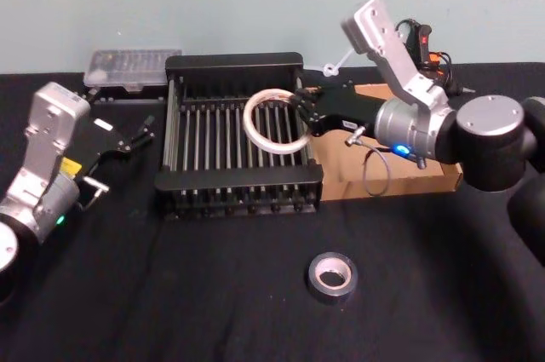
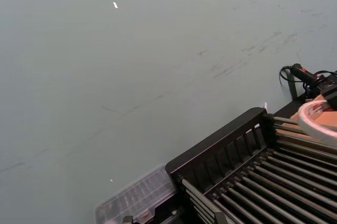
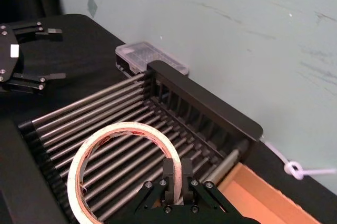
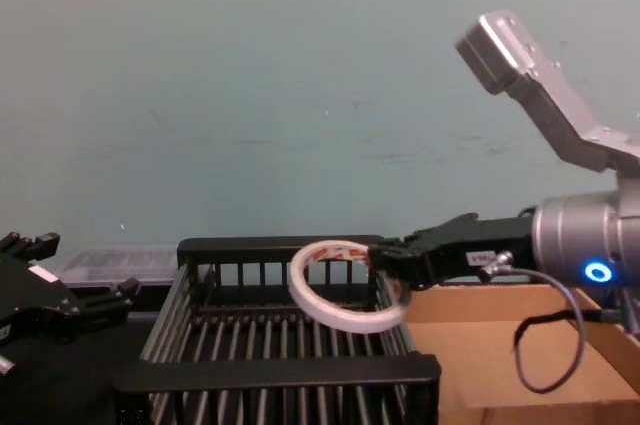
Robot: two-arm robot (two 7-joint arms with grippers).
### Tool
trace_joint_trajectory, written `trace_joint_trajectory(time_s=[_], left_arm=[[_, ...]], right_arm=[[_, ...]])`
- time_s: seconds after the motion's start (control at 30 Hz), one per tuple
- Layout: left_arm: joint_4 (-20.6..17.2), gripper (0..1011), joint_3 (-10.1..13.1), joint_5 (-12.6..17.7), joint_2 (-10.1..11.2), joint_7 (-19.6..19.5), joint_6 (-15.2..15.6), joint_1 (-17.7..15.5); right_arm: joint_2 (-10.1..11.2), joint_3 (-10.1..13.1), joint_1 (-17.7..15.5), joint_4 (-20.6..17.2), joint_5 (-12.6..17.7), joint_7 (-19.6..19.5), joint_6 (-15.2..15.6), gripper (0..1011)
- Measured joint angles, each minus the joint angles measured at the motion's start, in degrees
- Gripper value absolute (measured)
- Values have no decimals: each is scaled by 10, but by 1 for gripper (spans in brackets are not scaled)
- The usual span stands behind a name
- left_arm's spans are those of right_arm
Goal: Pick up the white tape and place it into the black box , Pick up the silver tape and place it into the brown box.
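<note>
The right gripper (image 1: 300,112) is clamped on the rim of the white tape (image 1: 277,123), holding the ring tilted in the air above the black box (image 1: 238,181), toward its side nearest the brown box (image 1: 434,181). The silver tape (image 1: 332,278) lies on the table in front of the black box; the left gripper (image 1: 136,135) hangs beside it, fingers spread

The right gripper (image 1: 301,112) grips the white tape (image 1: 276,123) by its rim over the right part of the black box (image 1: 234,63); the brown box (image 1: 443,176) lies just right of that crate, partly behind the arm. The silver tape (image 1: 331,277) lies flat on the black table (image 1: 170,294) nearer the robot; the left gripper (image 1: 136,135) rests left of the crate, fingers apart.
</note>
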Motion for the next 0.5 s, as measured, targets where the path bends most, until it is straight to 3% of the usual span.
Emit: trace_joint_trajectory(time_s=[0.5], left_arm=[[0, 1001, 0, 0, 0, 0, 0, 0]], right_arm=[[-3, -2, 3, 3, -3, 0, -5, 90]])
